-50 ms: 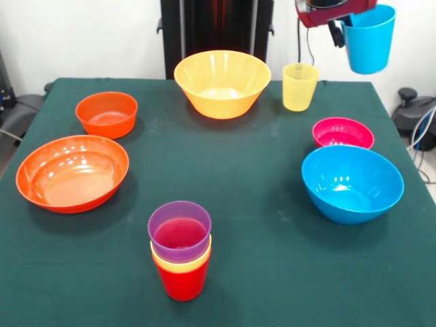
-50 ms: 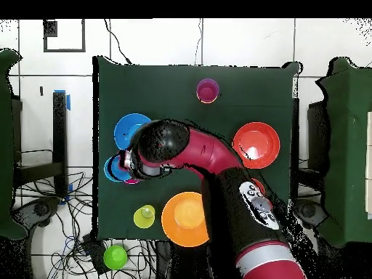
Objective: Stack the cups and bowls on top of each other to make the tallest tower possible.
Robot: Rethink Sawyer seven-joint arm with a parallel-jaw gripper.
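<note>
Gripper [image 1: 338, 27] clamped on blue cup [image 1: 368, 39], raised high above the table [image 1: 259, 272]. I see the tower [image 1: 180, 250] at near edge: purple over yellow-orange over red.

Front view looks across the green table [image 1: 272, 272]; overhead looks straight down; both share it.
</note>
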